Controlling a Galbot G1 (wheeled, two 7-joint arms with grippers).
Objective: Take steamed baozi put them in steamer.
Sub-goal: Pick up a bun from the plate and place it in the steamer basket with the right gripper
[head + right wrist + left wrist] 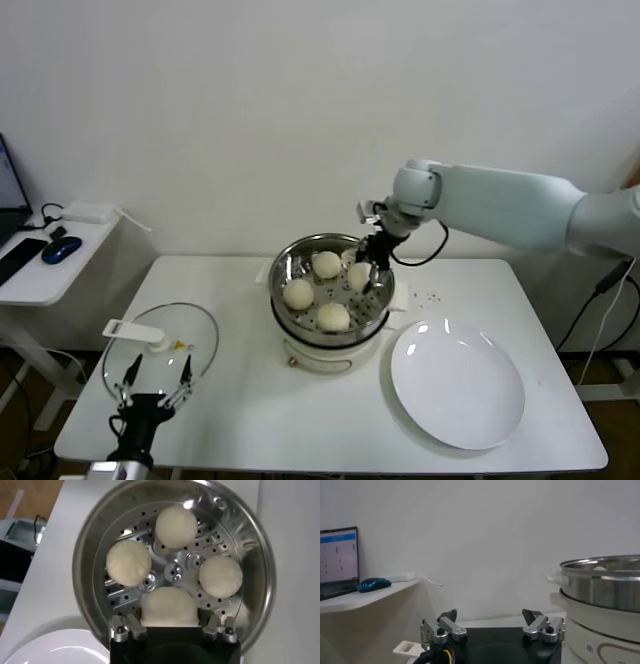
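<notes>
Our right hand (371,270) hangs over the far right part of the steamer (283,272), fingers pointing down and parted, one on each side of the nearest baozi (168,606). From the wrist view we see that bun sitting between the fingertips (129,628), but we cannot tell whether they touch it. Three other baozi lie on the perforated floor: one on the far side (175,526), one to one side (128,562) and one to the other (220,575), all apart from each other around the centre hub. All four buns are inside the basket.

We see a white counter (250,400) set against a plain white wall. The steamer sits on a white cooker base (318,356) near the counter's middle. To its right lies a flat white plate (457,383), close beside the base. To its left rests a glass lid (160,350) with a white handle. Our left hand (155,383) is held well above the counter at the near left, over the near part of the lid, its fingers spread wide and holding nothing. Beyond the counter's left end stands a small white side shelf (45,270) carrying a blue mouse (61,249) and part of a laptop (338,562).
</notes>
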